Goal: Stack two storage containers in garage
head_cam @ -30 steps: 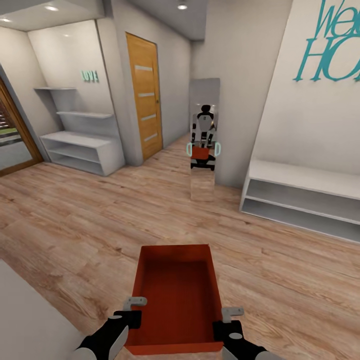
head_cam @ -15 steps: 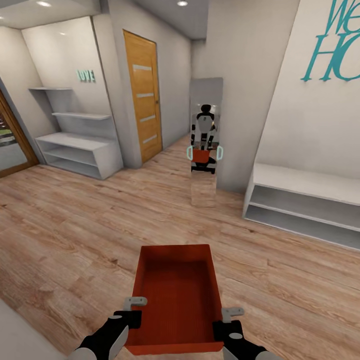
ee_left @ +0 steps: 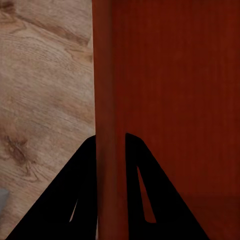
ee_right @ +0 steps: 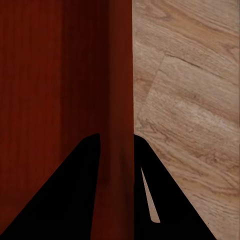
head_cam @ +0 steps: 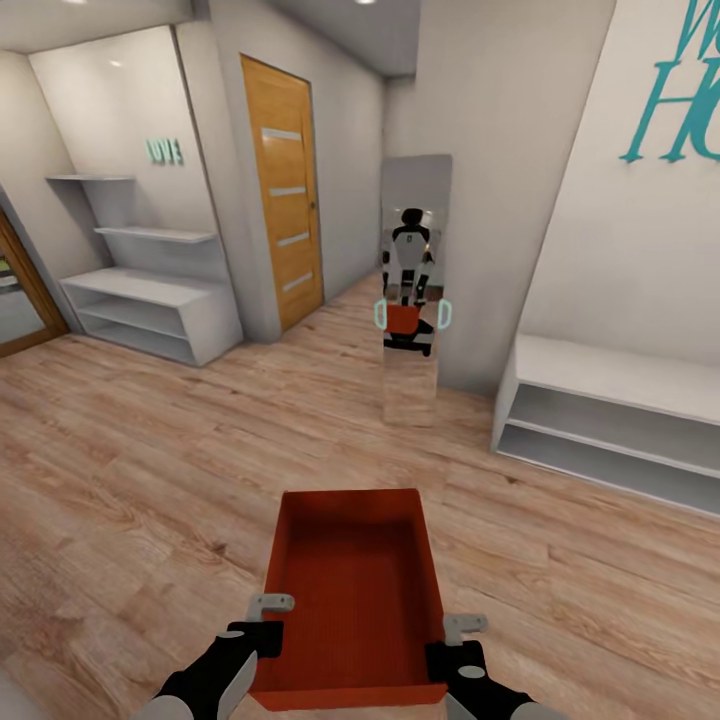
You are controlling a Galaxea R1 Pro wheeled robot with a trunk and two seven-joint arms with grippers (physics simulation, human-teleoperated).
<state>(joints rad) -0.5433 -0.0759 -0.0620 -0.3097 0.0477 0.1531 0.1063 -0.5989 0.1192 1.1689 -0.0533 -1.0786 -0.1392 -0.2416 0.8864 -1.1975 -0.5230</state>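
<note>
Nearest the robot, the red-orange container (head_cam: 352, 590) rides level between the two arms, held just above the wood-plank floor (head_cam: 130, 480). The left gripper (head_cam: 268, 622) is clenched on the container's left wall, and the left wrist view shows that thin wall (ee_left: 110, 150) pinched between the two dark fingers (ee_left: 75, 200). The right gripper (head_cam: 458, 640) clamps the right wall the same way, with the wall (ee_right: 117, 150) caught between its fingers (ee_right: 70, 200). Over the last second the container has kept the same place and attitude between the arms, so the grip looks steady. What has changed is the camera's view: the low white bench (head_cam: 610, 420), the mirror (head_cam: 412, 290) and the orange door (head_cam: 282, 190) have all slid slightly and grown a little, and the teal lettering (head_cam: 680, 100) has moved further toward the picture's right edge, which reads as the base rolling forward and turning a little. The mirror reflects the robot carrying the red box. The white shelves (head_cam: 140, 290) stand far left. Judging by this, the robot is mid-carry through a hallway area, the garage is not yet in sight, and only one container is being moved now.
</note>
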